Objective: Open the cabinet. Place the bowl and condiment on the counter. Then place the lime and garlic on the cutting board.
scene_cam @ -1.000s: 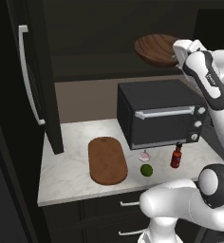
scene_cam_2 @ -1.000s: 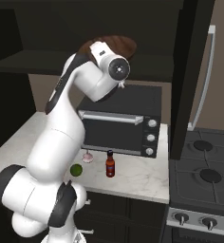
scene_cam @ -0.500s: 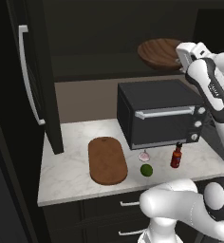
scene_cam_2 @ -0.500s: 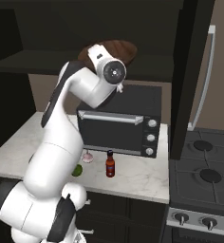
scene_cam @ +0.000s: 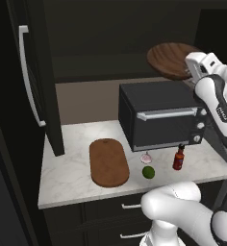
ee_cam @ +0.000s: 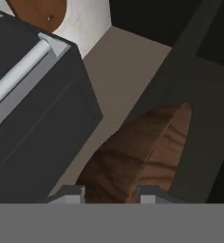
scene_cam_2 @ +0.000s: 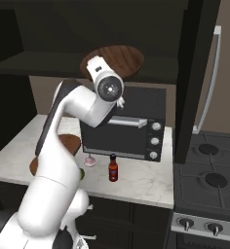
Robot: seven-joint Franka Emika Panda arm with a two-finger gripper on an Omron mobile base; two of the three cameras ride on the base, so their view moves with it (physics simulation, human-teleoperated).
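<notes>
Item: bowl [scene_cam: 172, 58], one, brown wood, held aloft at cabinet-shelf height above the toaster oven [scene_cam: 159, 115], tilted. The gripper [ee_cam: 110, 193] sits at its rim, fingers closed on the rim, wood showing between the two tips in the hand view.

Step in hand (judged): carrying the bowl out of the cabinet [scene_cam: 33, 81] and down to the counter [scene_cam: 72, 168]. To do it well, keep the grip firm on the rim, clear the oven's top edge before descending, level the bowl, and choose bare stone away from the board and the small items.

Count of stock:
- cabinet doors standing open: two, one at each side (each with a long silver handle).
- cutting board [scene_cam: 108, 162]: one, flat on the counter, left of the oven, nothing on it.
- condiment [scene_cam: 179, 157]: one red bottle, upright on the counter just before the oven.
- lime [scene_cam: 148, 171]: one, on the counter beside the board.
- garlic [scene_cam: 146, 157]: one, just behind the lime, near the oven's front.
- toaster oven: one, door shut.
</notes>
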